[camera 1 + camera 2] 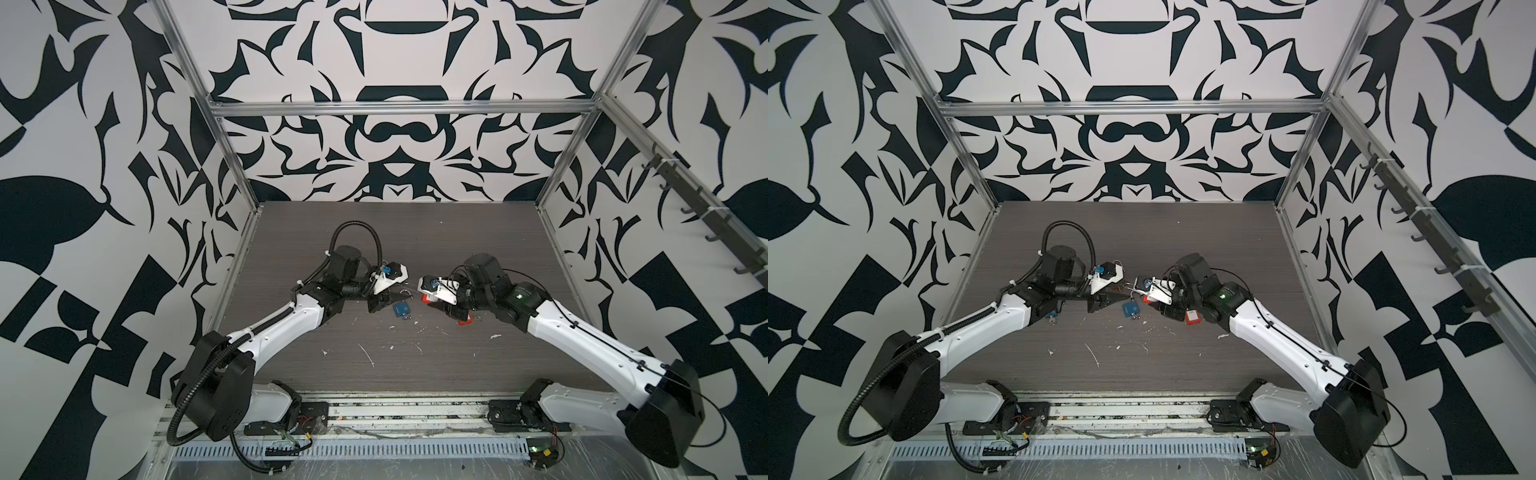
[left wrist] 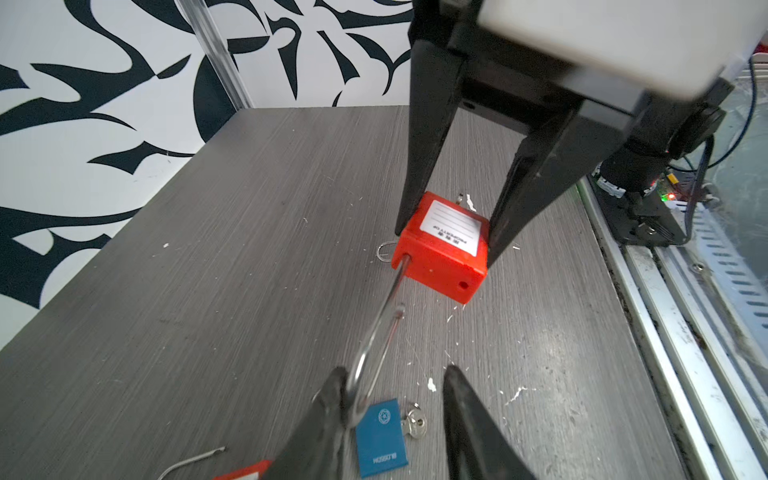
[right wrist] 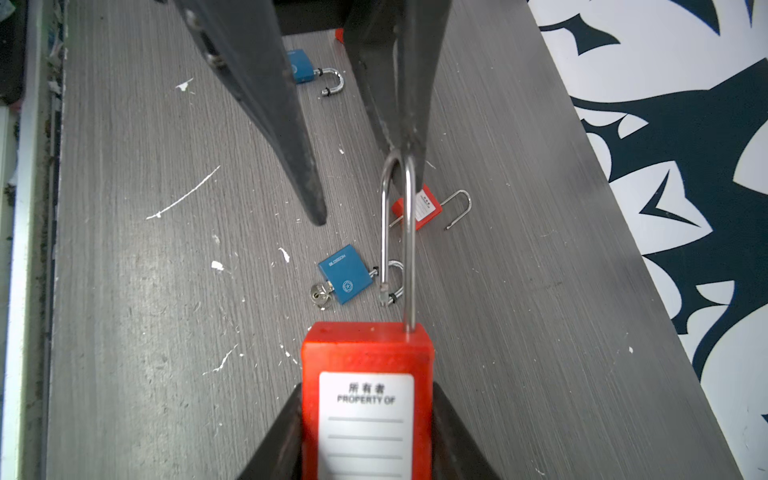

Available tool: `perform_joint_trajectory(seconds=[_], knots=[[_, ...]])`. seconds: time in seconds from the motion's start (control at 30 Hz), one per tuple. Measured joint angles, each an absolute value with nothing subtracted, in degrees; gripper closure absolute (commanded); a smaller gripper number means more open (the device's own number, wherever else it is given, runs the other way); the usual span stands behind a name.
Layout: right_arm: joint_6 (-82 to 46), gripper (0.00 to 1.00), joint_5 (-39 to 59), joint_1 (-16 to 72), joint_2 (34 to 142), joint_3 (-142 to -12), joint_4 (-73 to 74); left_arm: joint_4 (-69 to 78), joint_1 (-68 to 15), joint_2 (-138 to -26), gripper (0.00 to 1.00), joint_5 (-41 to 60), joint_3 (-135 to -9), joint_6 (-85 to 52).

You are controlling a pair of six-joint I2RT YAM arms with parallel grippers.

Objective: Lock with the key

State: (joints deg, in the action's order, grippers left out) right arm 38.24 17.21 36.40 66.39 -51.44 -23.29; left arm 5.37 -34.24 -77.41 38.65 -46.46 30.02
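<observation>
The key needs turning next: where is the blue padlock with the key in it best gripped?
Probably by the flat body of the blue padlock, across its two bare side edges, coming straight down from above. It lies flat on the table; its key sticks out of one end and the open shackle out of the other.

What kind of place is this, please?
Probably a robot test cell, not a home: an aluminium frame holds black-and-white patterned walls, and two robot arms work over a scratched grey table bearing a blue padlock.
</observation>
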Motion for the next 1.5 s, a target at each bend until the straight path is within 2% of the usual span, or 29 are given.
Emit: perform_joint_trajectory(seconds=[0.1,0.47,0.53,0.67,0.83,0.97,1.2,1.5], knots=[[39.1,0.80,17.2,36.4,66.0,-51.2,-23.6,5.5,-34.7,-77.4,0.67,38.8,-46.5,30.1],[42.0,0.79,17.1,36.4,65.9,-51.0,-24.9,6.2,-35.1,-79.3,0.92,39.6,-46.8,29.2],[42.7,0.70,16.8,36.4,65.9,-50.9,-25.1,6.0,-35.2,-79.6,1.00,40.1,-47.0,29.1],[43.9,0.44,16.4,36.4,65.1,-50.5,-25.0,5.8,-35.2,-80.2,1.00,41.4,-47.7,28.4],[44.9,0.28,15.5,36.4,63.8,-50.5,-24.8,6.4,-35.7,-80.3,1.00,42.7,-47.7,26.5],[45.4,0.28,15.2,36.4,63.3,-51.3,-27.9,7.7,-35.9,-80.3,1.00,43.6,-47.7,25.3],[45.7,0.36,14.2,36.4,63.3,-54.8,-35.2,9.7,-37.3,-80.3,1.00,45.3,-47.3,25.3],[46.7,0.56,14.3,36.3,63.4,-58.0,-41.6,10.5,-39.0,-80.3,1.00,47.7,-47.2,27.2]])
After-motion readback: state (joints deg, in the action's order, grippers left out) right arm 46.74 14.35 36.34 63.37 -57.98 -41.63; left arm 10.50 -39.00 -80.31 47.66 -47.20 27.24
